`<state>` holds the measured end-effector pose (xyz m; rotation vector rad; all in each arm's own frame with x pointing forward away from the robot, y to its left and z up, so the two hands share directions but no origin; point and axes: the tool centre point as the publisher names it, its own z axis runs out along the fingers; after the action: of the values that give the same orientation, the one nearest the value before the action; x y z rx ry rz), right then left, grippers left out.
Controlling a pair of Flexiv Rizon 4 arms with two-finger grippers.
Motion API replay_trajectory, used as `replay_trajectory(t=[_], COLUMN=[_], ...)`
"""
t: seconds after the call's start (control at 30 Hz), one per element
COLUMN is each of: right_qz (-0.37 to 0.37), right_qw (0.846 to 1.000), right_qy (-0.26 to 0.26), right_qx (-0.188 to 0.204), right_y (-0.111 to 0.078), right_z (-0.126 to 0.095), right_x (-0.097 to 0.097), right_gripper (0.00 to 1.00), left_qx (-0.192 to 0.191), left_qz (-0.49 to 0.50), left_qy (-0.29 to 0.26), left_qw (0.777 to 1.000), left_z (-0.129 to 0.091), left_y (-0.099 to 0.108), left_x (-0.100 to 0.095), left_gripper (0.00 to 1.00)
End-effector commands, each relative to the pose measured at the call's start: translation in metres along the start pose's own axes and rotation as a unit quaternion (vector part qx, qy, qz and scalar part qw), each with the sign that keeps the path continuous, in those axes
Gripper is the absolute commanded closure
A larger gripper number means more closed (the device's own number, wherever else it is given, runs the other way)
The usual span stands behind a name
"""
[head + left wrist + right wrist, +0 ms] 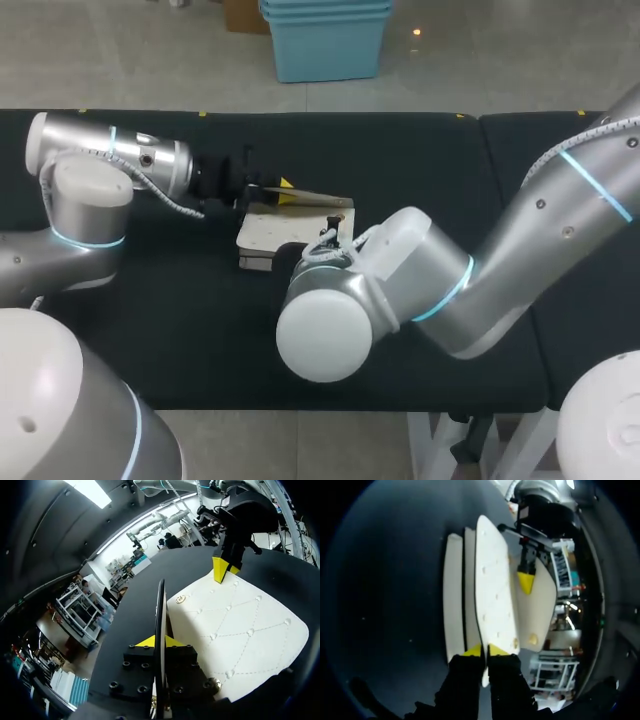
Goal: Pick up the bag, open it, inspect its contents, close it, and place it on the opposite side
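Note:
The white quilted bag (pixel 262 238) lies on the black table, its flap (pixel 318 200) lifted on edge. My left gripper (pixel 283 189) is shut on the flap; in the left wrist view the flap (pixel 161 607) runs edge-on between its yellow tips (pixel 159 642). My right gripper (pixel 485 651) is shut on the edge of a quilted panel (pixel 492 587) of the bag, with two more white layers (pixel 454 595) beside it. In the head view the right wrist hides that gripper. Each wrist view shows the other arm's yellow tips at the bag's far edge.
The black table (pixel 460 170) stretches open to the right of the bag and toward its near edge. My right arm (pixel 560 210) crosses the right half of the table. A seam between table sections (pixel 478 125) lies at the right.

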<state>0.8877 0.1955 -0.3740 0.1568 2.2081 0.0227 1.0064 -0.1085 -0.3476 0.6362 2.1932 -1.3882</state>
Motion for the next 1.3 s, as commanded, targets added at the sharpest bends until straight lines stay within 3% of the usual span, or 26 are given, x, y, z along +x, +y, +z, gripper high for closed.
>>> replay_trajectory(t=[0.03,0.43,0.47,0.53,0.57,0.7,0.73,0.87,0.93,1.2,1.3], right_qz=[0.005,0.011,0.011,0.011,0.011,0.011,0.011,0.011,0.011,0.011,0.011], right_qw=[1.0,1.0,1.0,1.0,1.0,1.0,1.0,1.0,1.0,1.0,1.0], right_qy=[-0.003,0.001,0.001,0.001,0.001,0.001,0.001,0.001,0.001,0.001,0.001], right_qx=[0.002,0.002,0.002,0.002,0.002,0.002,0.002,0.002,0.002,0.002,0.002], right_y=[0.001,0.001,0.001,0.001,0.001,0.001,0.001,0.001,0.001,0.001,0.001], right_z=[0.002,0.003,0.003,0.003,0.003,0.003,0.003,0.003,0.003,0.003,0.003], right_x=[0.002,0.001,0.001,0.001,0.001,0.001,0.001,0.001,0.001,0.001,0.001], right_gripper=[1.0,1.0,1.0,1.0,1.0,1.0,1.0,1.0,1.0,1.0,1.0], left_qx=[0.019,0.007,0.006,0.006,0.005,0.015,0.014,0.018,0.016,-0.02,-0.021], left_qz=[0.029,0.105,0.105,0.099,0.091,0.059,0.054,0.042,0.043,0.046,0.048], left_qy=[-0.02,-0.016,-0.016,-0.02,-0.022,-0.02,-0.02,-0.018,-0.015,-0.011,-0.015], left_qw=[0.999,0.994,0.994,0.995,0.996,0.998,0.998,0.999,0.999,0.999,0.998], left_z=[-0.003,-0.005,-0.005,-0.008,-0.009,-0.016,-0.017,-0.023,-0.025,-0.022,-0.022], left_y=[0.0,-0.011,-0.011,-0.013,-0.013,-0.017,-0.018,-0.022,-0.025,-0.026,-0.026], left_x=[0.011,0.026,0.027,0.024,0.022,0.011,0.009,0.004,0.003,-0.002,-0.001], left_gripper=[1.0,1.0,0.89,0.54,0.43,0.2,0.19,0.28,0.48,0.76,0.98])
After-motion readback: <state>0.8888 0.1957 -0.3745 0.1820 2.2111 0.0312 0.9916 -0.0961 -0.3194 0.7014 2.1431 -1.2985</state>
